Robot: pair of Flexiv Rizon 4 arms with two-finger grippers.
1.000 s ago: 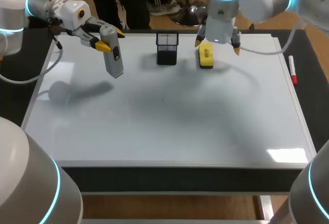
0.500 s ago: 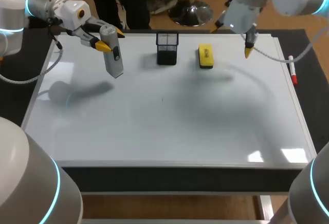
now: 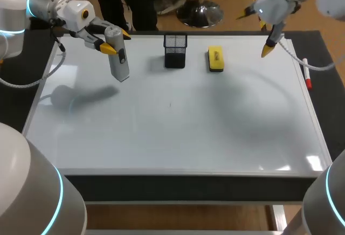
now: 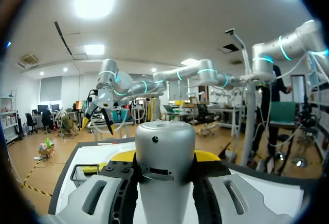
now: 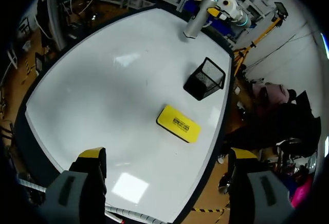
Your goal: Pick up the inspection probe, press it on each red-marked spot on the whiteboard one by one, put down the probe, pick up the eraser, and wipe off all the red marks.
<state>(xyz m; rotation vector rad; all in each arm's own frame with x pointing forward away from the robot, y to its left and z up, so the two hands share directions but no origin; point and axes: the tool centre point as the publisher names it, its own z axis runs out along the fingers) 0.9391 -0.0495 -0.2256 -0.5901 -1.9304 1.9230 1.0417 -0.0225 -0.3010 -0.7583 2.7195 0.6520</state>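
Over the far left part of the whiteboard (image 3: 172,138), the left gripper (image 3: 115,42) hangs above the surface, closed on the probe (image 3: 119,62). It holds the grey probe by the upper end. The body slopes down and slightly toward the robot, with the lower end pointing at the board. The probe's shadow falls on the board apart from its lower end, so the probe is lifted clear. From the left wrist, the rounded grey end of the probe fills the space between the two yellow tips, and a finger presses on each side.

The right gripper (image 5: 167,154) is raised over the far right corner of the board. Its fingers are spread wide and hold nothing. From the right wrist, bare white board lies under the gap between the fingers.

The eraser (image 3: 215,59) is a yellow block lying flat on the board near the far edge. It is to the left of the right gripper and well apart from it. Nothing touches it.

A black mesh basket (image 3: 175,50) stands upright on the board near the far edge, just left of the eraser and apart from it. It sits between the eraser and the probe.

A red-capped marker (image 3: 306,73) lies on the dark table beside the board's right frame, off the white surface.
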